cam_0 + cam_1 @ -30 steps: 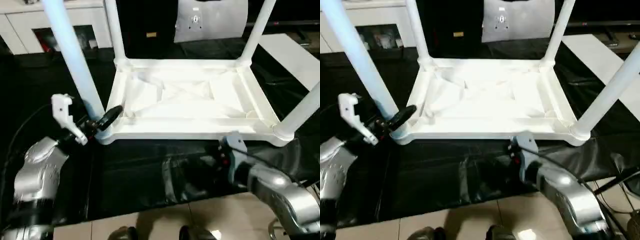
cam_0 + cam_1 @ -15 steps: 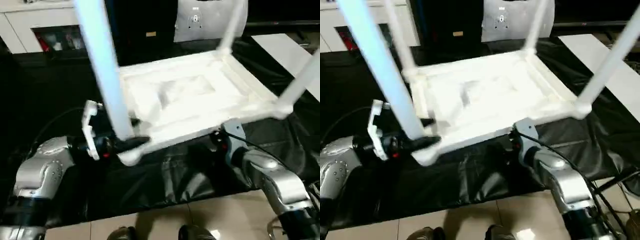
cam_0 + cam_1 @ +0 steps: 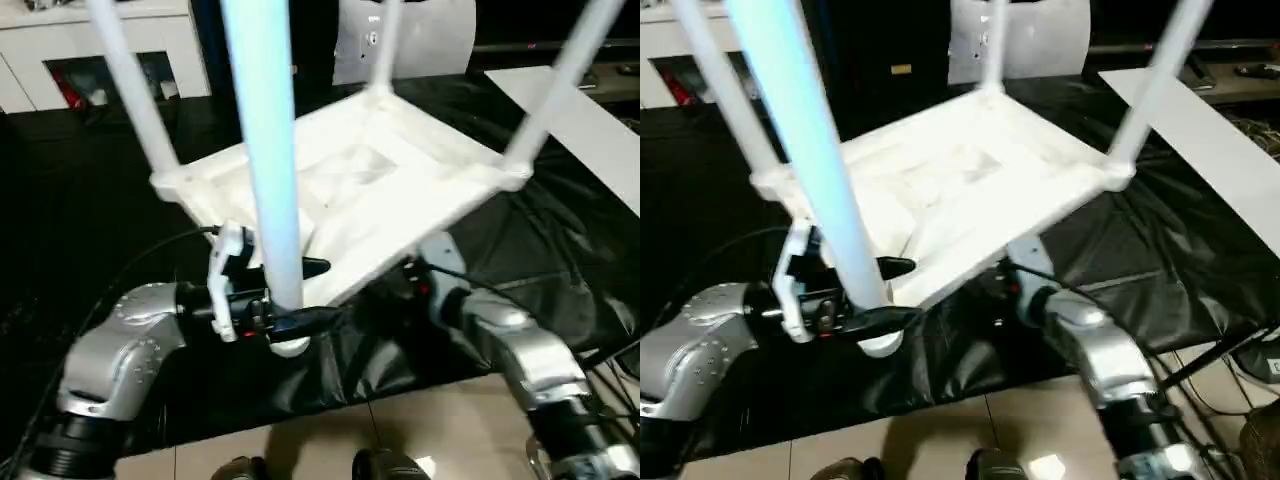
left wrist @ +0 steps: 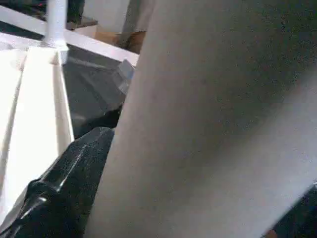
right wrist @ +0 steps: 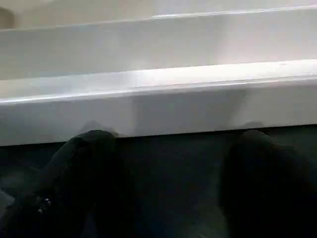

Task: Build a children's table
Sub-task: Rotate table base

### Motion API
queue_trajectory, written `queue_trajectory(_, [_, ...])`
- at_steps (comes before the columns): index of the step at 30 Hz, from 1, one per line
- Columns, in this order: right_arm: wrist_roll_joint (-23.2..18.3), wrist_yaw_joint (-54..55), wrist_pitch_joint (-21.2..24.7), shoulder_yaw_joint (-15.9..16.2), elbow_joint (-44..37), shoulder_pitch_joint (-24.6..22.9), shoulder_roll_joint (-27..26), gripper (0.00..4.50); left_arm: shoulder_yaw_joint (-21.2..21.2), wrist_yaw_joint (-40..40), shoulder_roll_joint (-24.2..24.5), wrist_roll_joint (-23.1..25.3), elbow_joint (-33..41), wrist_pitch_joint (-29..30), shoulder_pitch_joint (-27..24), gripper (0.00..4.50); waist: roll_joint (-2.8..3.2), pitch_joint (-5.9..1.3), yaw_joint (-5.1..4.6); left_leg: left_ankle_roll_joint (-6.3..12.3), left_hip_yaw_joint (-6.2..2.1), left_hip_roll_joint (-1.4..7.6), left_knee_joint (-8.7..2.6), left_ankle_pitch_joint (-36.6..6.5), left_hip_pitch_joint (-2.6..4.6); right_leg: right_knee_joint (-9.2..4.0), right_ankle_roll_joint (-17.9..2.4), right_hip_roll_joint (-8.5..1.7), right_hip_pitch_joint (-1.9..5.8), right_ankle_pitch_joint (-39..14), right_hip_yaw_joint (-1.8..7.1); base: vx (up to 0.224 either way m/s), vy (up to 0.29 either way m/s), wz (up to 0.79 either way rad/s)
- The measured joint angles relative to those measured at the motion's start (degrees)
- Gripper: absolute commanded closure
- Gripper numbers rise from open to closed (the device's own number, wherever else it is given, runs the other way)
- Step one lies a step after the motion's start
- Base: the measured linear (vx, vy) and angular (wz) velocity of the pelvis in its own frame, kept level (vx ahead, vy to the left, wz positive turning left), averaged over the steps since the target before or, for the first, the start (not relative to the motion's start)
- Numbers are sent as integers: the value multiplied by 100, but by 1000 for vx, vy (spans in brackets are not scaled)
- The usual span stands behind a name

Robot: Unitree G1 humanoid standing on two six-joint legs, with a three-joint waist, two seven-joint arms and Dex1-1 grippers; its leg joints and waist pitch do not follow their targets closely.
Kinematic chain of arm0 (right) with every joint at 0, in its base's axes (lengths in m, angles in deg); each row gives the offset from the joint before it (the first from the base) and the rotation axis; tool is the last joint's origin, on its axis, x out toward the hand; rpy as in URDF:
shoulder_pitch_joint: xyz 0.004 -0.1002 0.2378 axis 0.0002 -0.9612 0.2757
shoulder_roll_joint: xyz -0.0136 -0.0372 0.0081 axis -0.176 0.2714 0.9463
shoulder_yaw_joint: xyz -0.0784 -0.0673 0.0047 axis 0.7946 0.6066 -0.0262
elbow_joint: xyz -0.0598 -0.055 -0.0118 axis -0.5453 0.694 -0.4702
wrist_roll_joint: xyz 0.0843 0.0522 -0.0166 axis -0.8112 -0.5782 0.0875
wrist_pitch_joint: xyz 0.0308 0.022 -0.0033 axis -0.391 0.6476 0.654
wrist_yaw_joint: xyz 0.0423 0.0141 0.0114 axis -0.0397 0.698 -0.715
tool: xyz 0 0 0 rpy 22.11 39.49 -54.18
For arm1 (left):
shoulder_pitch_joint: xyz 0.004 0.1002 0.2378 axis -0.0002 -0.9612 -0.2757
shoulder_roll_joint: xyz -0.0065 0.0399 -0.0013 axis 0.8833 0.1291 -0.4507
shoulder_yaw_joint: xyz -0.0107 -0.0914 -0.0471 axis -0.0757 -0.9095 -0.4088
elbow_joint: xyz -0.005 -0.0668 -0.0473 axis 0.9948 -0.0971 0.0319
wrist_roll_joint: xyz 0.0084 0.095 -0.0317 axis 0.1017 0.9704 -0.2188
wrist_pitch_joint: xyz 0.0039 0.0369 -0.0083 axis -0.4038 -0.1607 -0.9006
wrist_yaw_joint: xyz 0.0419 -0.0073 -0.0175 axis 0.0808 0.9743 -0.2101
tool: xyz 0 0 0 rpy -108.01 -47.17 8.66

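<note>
Motion blur, glaring white plastic

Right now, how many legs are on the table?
4. Near leg stands between the left gripper's fingers; far-left leg, far leg at the back corner, right leg at the right corner of the top.

Table top (image 3: pixel 400 190) and legs (image 3: pixel 265 150): white moulded plastic, smooth, soft satin sheen, ribbed underside. Black sheet (image 3: pixel 560 250) under it looks like thin plastic film or coated cloth, wrinkled, glossy highlights on the folds; floor tiles (image 3: pixel 440 420) beige, polished and reflective. Forearms (image 3: pixel 125 345) are silver, metallic-looking, semi-gloss; left gripper fingers (image 4: pixel 64 183) are black hard plastic, smooth with a slight shine.
</note>
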Motion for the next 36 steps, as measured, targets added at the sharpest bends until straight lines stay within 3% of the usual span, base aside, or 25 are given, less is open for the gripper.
queue_trajectory(8, [305,-167,-403,207,390,171,-296,0,179,429,-426,422,-30,-242,31,2,-32,-13,-10,0,1,0,10,0,3,-1,-32,0,8,19,1,0,0,0])
queue_trajectory(21, [559,-264,-680,243,623,258,-450,0,348,574,-757,493,-204,-329,156,2,-57,-28,-34,1,1,6,15,0,1,2,-39,1,9,25,-6,0,0,0])
queue_trajectory(27, [646,-92,-890,60,980,433,-463,0,469,485,-707,464,-69,-199,156,2,-55,-30,-27,2,1,6,22,0,0,6,-41,1,9,26,-6,0,0,0])
queue_trajectory(32, [751,240,-1094,-203,1450,809,-380,0,733,265,-662,396,110,-113,144,2,-55,-31,67,3,1,7,28,0,-2,8,-42,1,11,27,-7,0,0,0])
queue_trajectory(36, [757,237,-1206,-252,1609,842,-523,0,739,278,-680,365,159,-2,143,2,-55,-31,52,3,1,9,29,0,0,14,-42,1,10,27,-7,0,0,0])
